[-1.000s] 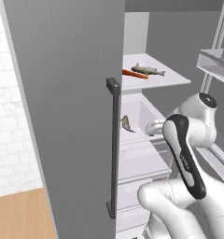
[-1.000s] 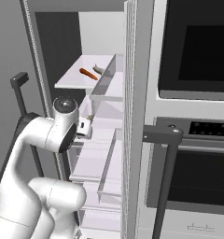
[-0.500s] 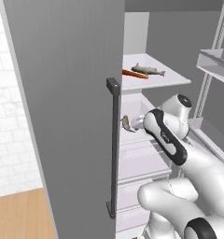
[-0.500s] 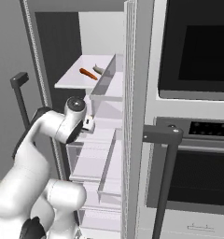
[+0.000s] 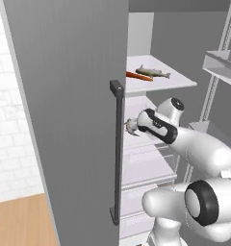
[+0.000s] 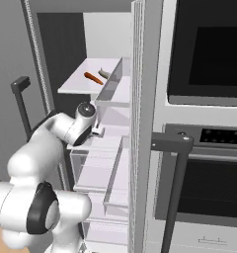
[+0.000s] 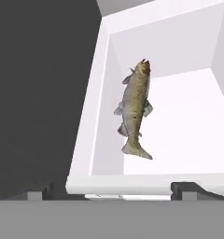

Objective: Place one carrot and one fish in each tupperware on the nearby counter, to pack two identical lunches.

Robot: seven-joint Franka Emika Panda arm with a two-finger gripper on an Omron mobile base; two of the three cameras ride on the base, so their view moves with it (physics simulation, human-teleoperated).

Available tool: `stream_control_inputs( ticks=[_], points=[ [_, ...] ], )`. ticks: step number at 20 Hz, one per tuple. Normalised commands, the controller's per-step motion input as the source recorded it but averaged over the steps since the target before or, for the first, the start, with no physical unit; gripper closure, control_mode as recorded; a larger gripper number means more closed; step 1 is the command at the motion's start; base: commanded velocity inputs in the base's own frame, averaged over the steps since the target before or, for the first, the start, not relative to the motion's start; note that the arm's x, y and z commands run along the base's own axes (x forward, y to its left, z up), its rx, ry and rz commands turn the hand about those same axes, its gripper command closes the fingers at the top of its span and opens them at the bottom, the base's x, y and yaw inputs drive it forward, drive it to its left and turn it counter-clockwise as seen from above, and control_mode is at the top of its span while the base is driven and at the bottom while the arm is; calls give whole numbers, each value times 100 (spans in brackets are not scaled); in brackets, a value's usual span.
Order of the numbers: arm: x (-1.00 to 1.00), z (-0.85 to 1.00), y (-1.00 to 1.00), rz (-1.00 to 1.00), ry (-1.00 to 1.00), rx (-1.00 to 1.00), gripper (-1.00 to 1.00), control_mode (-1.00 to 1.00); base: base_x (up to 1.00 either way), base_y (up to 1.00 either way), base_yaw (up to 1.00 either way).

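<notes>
The big grey fridge door stands open, with a dark handle down its edge. Inside, the white robot arm reaches in toward a white shelf. One spotted fish lies on that shelf, ahead of the jaws and between the two tips, not touching them. The jaws are wide open and hold nothing. Higher up, another white shelf carries a second fish with an orange carrot just beside it.
</notes>
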Motion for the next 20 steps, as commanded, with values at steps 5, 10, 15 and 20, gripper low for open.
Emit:
stream_control_inputs(
  ticks=[5, 10, 15, 20],
  points=[
    [71, -24, 0, 0, 0, 0, -100, -100, 0, 0, 0],
    [69, -25, 0, 0, 0, 0, -100, -100, 0, 0, 0],
    [65, -35, 0, 0, 0, 0, -100, -100, 0, 0, 0],
    [57, -57, 0, 0, 0, 0, -100, -100, 0, 0, 0]
  ],
)
